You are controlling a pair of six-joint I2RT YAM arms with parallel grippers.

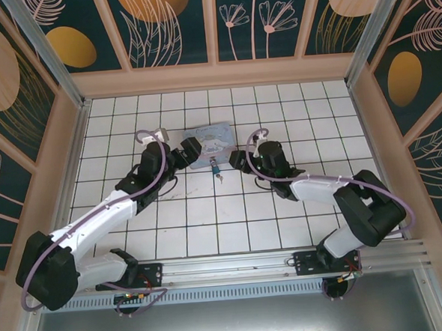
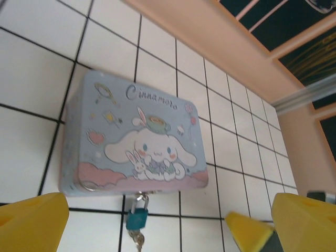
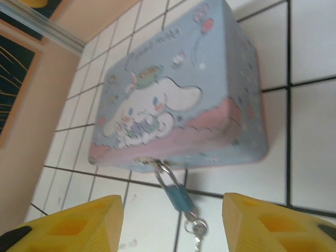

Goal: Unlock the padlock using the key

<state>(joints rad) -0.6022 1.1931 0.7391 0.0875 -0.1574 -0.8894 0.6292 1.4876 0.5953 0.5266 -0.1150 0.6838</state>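
Padlock: small blue-bodied, thin-shackled padlock (image 2: 136, 216) hung from the front clasp of the pastel cartoon-printed tin box (image 2: 136, 139).
Key: tiny silver metal key (image 3: 198, 229) touched the padlock's lower end.
Left gripper (image 1: 192, 154): jaws spread, empty.
Right gripper (image 1: 238, 161): jaws partly open, empty.

The blue padlock (image 3: 177, 198) hung from the clasp of the Cinnamoroll tin (image 3: 178, 100), with the key (image 3: 198, 228) at its near end. The right gripper (image 3: 172, 215) was partly open, its yellow fingers (image 3: 79, 223) left and right of the padlock, touching nothing.
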